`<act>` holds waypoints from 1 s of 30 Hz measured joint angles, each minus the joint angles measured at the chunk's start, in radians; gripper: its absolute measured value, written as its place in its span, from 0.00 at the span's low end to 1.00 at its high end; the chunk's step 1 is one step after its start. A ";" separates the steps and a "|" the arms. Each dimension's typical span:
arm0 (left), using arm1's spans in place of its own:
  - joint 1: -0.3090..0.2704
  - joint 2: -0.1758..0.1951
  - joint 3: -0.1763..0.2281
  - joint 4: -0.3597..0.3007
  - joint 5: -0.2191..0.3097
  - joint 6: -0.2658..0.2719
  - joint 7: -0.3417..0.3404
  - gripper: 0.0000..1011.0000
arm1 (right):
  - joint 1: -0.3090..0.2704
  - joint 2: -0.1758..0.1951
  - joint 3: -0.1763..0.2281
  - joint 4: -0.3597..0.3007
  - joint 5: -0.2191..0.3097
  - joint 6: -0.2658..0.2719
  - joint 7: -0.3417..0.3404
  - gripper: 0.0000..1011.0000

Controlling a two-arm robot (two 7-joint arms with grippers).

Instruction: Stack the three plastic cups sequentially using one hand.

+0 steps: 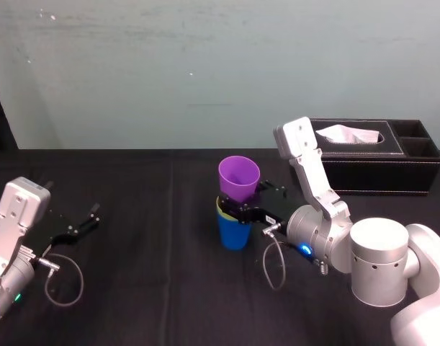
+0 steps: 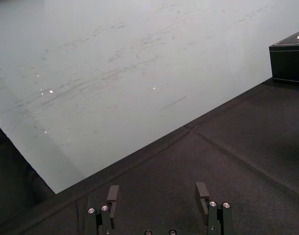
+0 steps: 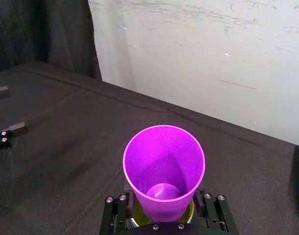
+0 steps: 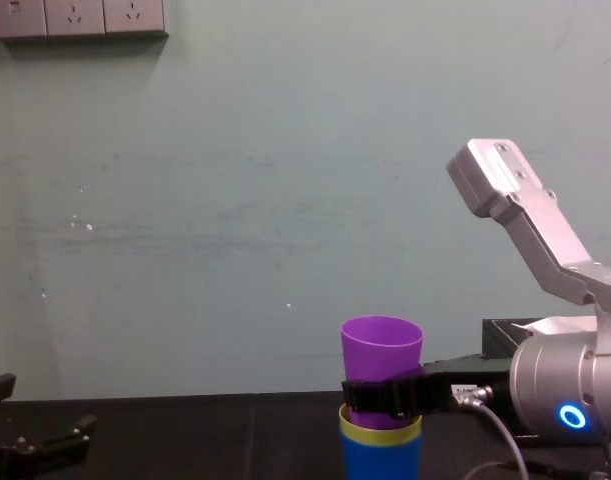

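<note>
Nearest on the right, the silver-grey right arm (image 1: 328,231) reaches in over the black counter (image 1: 147,288), its blue ring light (image 4: 572,416) glowing. Down on the near left, the left gripper (image 2: 157,196) sits low over the cloth, well apart from the cups, its fingers (image 2: 112,194) spread wide with nothing between them.

On to the middle of the counter, and here's the action: the right gripper (image 1: 243,207) comes in from the right and is opening its fingers around the purple cup (image 1: 239,176), one on each side of the cup's lower part. The purple cup stands upright, mouth open to the top, and its bottom dips into the yellow-green cup (image 4: 380,424). That one is nested in the blue cup (image 1: 234,232), with just its rim peeking out as a thin band. The blue cup stands on the counter at the foot of the stack. The purple one rides high, most of it above the yellow-green rim; whether it is fully seated is hard to judge, as the black fingers cover the join.

At the far right, the black tissue box (image 1: 371,169) rests on the counter with a white tissue poking out, well behind the stack, and beyond it all rises the pale green wall (image 1: 169,72)
</note>
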 joint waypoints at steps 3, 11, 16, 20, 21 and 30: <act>0.000 0.000 0.000 0.000 0.000 0.000 0.000 0.99 | 0.000 0.000 0.000 -0.001 0.000 0.000 0.000 0.72; 0.000 0.000 0.000 0.000 0.000 0.000 0.000 0.99 | -0.001 0.001 0.000 -0.003 0.000 0.000 0.000 0.92; 0.000 0.000 0.000 0.000 0.000 0.000 0.000 0.99 | -0.001 0.001 0.000 -0.003 0.000 0.000 0.000 0.99; 0.000 0.000 0.000 0.000 0.000 0.000 0.000 0.99 | -0.002 0.001 0.000 -0.004 0.000 0.000 0.000 0.99; 0.000 0.000 0.000 0.000 0.000 0.000 0.000 0.99 | -0.002 0.001 0.000 -0.004 0.000 0.000 0.000 0.99; 0.000 0.000 0.000 0.000 0.000 0.000 0.000 0.99 | -0.002 0.001 0.000 -0.005 0.000 0.000 0.000 0.99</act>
